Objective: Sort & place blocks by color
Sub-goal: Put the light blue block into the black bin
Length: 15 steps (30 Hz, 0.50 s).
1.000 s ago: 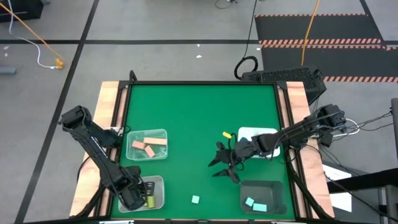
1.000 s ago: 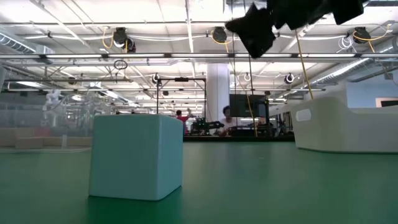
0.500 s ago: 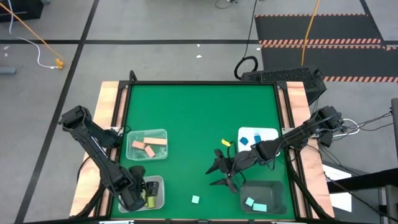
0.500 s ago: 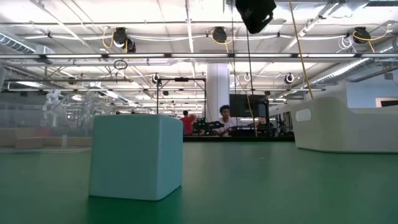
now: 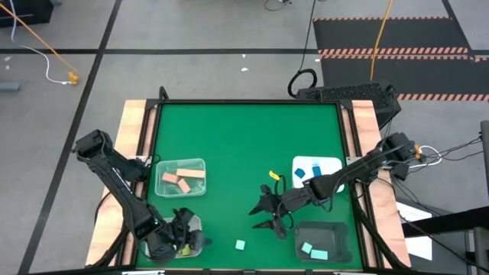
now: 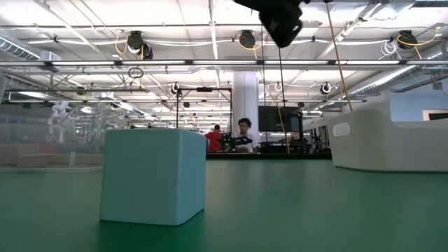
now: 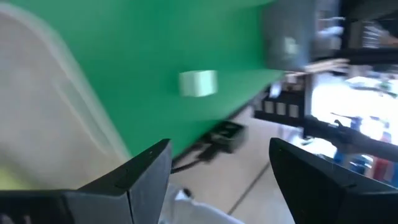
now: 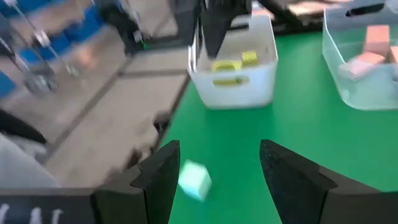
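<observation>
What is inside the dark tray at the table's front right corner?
Two light teal blocks lie inside the dark tray. Nothing covers it; the right gripper hangs open beside it.

A green surface [image 5: 229, 145] with wooden side rails carries four trays and one loose block. Below the left hand [image 5: 182, 231] sits a clear tray [image 5: 195, 243] of yellow-green blocks; a second clear tray [image 5: 180, 178], farther up that side, holds tan ones. A light teal cube [image 5: 241, 245] lies on the bare green between the two hands, nearer the right hand [image 5: 263, 216]. A yellow piece is fixed to that hand's cable. Beyond it stands a white tray [image 5: 316, 165]; beside it, a dark tray [image 5: 324, 241].
</observation>
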{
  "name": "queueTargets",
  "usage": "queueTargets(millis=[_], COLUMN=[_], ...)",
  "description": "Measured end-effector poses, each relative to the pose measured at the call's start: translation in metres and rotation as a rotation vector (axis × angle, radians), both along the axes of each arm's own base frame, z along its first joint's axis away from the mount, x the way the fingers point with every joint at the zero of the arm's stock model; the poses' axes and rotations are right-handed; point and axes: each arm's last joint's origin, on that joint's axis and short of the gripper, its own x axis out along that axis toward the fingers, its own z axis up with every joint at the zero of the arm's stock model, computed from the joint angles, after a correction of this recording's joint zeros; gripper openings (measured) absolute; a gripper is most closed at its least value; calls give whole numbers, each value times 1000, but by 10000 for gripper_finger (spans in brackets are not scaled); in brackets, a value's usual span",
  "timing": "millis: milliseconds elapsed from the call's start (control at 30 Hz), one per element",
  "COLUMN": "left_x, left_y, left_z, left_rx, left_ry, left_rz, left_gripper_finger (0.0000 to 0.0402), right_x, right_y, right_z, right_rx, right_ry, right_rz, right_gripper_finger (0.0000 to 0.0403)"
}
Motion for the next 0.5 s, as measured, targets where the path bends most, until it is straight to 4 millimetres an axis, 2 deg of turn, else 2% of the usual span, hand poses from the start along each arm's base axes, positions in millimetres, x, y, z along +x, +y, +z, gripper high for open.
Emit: queueTargets(millis=[133, 267, 500], left_x=[5, 9, 12], left_y=[-4, -8, -11], left_z=[7, 14, 21], left_rx=[24, 41, 96], left_ry=[-114, -204, -298], left_rz=[-24, -54, -87], left_gripper_finger=[269, 269, 269], right_x=[13, 25, 49], right_y=[8, 14, 36], right_z=[-17, -35, -50], right_rx=[59, 47, -93], right_ry=[-28, 62, 181], right_rz=[-11, -20, 124], right_gripper_finger=[212, 212, 212])
